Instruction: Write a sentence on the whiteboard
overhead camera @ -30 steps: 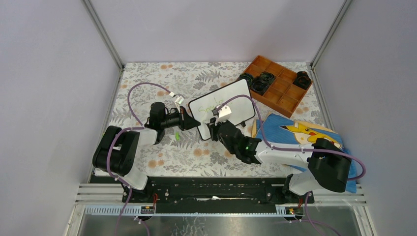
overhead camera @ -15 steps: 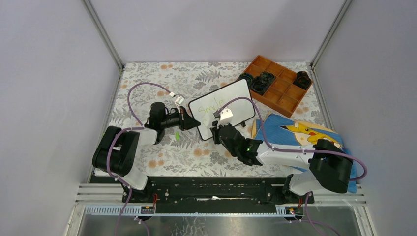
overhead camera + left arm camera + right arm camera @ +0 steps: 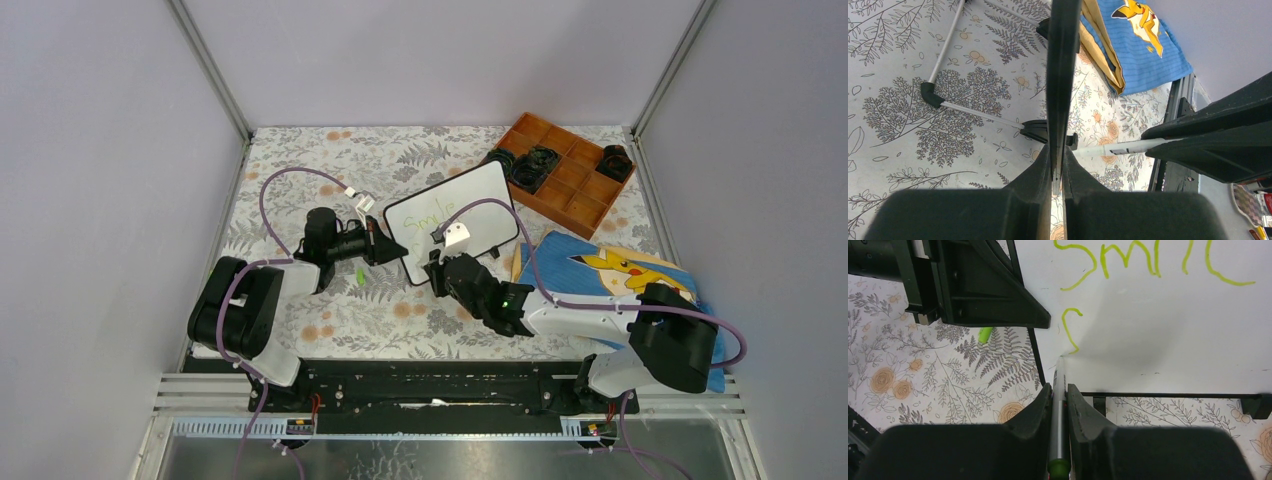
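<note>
The whiteboard stands tilted mid-table on small black feet. My left gripper is shut on its left edge, which shows edge-on between the jaws in the left wrist view. Green writing on it reads "Smile", and below it is the curved start of a second line. My right gripper is shut on a grey marker with a green end. The marker's tip touches the board at the bottom of that curve. The marker also shows in the left wrist view.
A green marker cap lies on the floral tablecloth under the left gripper. A brown compartment tray with black objects stands at the back right. The blue Pikachu cloth lies on the tablecloth at the right.
My right gripper has moved down along the board with the marker. The left gripper and the board have not moved.
</note>
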Controlling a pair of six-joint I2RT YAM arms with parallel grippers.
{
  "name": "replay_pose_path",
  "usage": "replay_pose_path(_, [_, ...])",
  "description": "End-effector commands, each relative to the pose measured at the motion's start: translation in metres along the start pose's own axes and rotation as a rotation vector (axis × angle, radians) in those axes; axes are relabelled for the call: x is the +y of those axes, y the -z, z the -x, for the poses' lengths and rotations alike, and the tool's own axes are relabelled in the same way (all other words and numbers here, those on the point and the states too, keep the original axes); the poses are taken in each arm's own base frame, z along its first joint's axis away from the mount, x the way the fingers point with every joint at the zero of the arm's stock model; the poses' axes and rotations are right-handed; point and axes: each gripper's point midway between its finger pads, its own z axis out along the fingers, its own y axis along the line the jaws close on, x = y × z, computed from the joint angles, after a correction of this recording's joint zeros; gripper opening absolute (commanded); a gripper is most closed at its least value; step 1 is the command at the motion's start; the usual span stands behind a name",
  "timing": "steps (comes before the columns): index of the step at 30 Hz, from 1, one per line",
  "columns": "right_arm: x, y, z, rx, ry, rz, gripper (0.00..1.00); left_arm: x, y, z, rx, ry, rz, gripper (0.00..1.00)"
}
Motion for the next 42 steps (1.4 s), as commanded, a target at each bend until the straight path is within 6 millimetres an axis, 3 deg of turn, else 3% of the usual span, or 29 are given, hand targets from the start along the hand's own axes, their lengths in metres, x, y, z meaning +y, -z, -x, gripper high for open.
replay_pose_path(1, [0.010,0.003,0.019,-0.053,-0.024,0.027,0.00,0.016,-0.001,-0.014,0.036,0.031,0.083,0.00])
replay_pose_path(8, [-0.019,0.019,0.046,-0.151,-0.025,-0.088,0.00,0.016,-0.001,-0.013,0.035,0.029,0.083,0.00])
replay_pose_path(16, [-0.024,0.014,0.071,-0.204,-0.042,-0.092,0.00,0.016,-0.001,-0.013,0.037,0.028,0.086,0.00])
replay_pose_path(27, [-0.020,0.004,0.082,-0.218,-0.059,-0.070,0.00,0.016,-0.001,-0.015,0.043,0.027,0.084,0.00])
replay_pose_path(42, [-0.019,-0.007,0.069,-0.174,-0.057,-0.063,0.00,0.017,-0.001,-0.016,0.046,0.028,0.087,0.00])
